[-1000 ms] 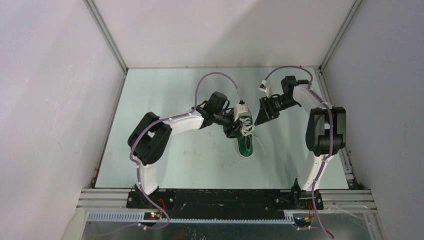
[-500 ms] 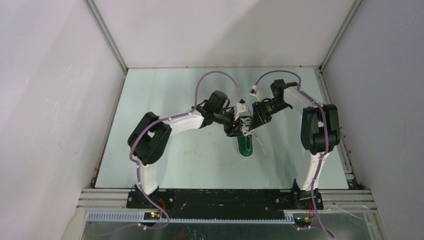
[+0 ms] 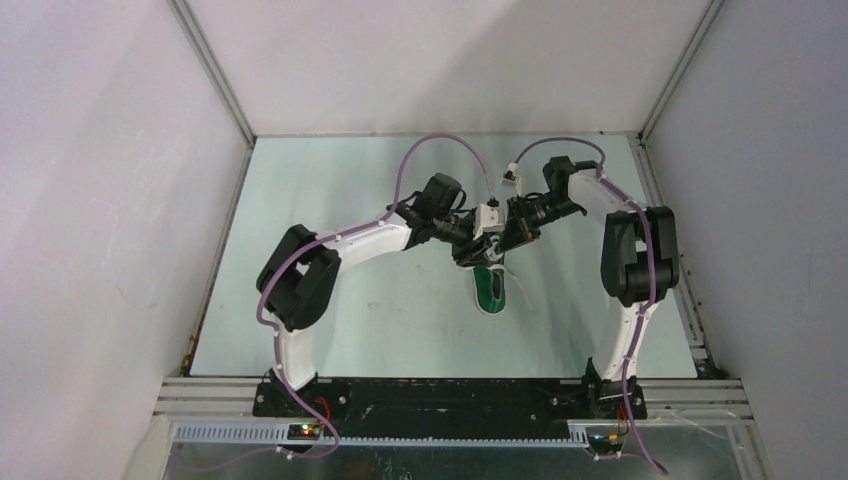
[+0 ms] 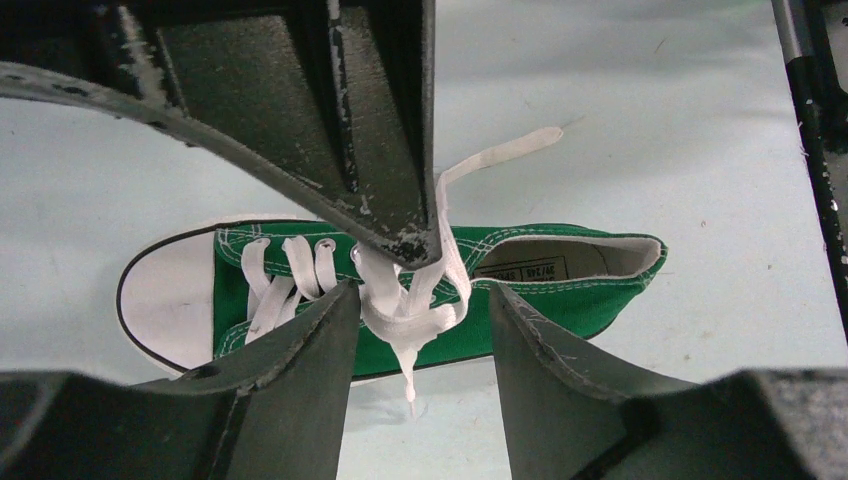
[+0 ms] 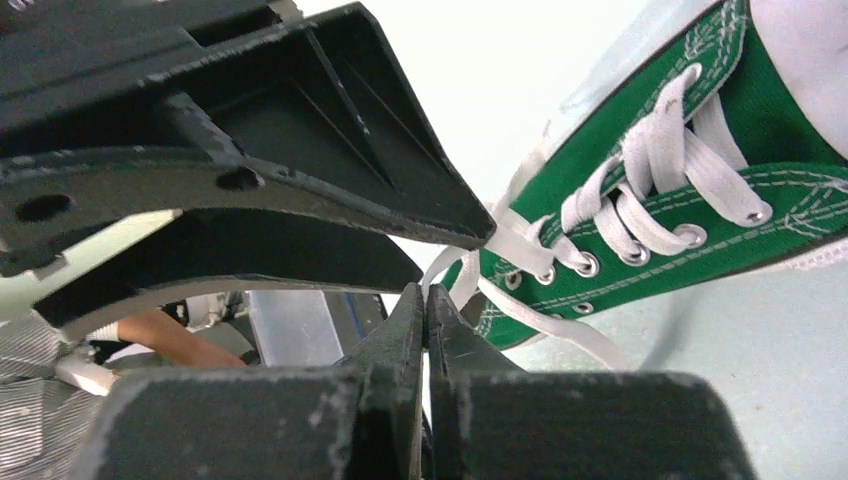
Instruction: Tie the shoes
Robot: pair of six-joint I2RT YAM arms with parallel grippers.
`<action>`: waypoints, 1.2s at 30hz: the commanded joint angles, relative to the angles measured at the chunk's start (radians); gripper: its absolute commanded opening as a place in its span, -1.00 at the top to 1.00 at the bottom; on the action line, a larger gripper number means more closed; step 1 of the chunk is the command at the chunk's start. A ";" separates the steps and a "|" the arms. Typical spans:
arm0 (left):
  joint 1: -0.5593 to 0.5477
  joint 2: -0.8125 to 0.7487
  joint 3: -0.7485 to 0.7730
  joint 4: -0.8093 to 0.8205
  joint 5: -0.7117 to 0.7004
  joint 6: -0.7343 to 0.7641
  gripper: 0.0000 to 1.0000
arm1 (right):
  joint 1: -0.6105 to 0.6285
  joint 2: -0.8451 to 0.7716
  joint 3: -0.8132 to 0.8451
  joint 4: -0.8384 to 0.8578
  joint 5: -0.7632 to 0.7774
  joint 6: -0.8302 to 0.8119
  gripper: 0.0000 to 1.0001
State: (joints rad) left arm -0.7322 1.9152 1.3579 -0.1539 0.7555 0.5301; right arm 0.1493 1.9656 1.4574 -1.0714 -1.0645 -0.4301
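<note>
Just beneath left end effector (image 4: 420, 302), green sneaker (image 4: 572, 305).

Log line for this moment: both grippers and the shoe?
left gripper: open, astride laces | right gripper: shut on laces | shoe: upright on table, no bow yet

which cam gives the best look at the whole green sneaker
Left wrist: the green canvas sneaker shows nearly whole from above, white toe cap to heel. Right wrist shows only its laced front, close up; top external shows it small, its far half covered.
</note>
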 commanded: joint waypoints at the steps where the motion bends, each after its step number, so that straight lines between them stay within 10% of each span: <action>1: -0.012 0.008 0.046 -0.053 0.018 0.079 -0.14 | 0.003 0.022 0.046 0.004 -0.087 0.040 1.00; 36: -0.050 0.031 0.108 -0.258 -0.022 0.400 0.09 | -0.012 0.048 0.073 -0.022 -0.117 0.049 1.00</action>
State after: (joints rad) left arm -0.7750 1.9453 1.4208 -0.3702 0.6971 0.8425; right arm 0.1421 2.0140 1.5043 -1.0828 -1.1549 -0.3748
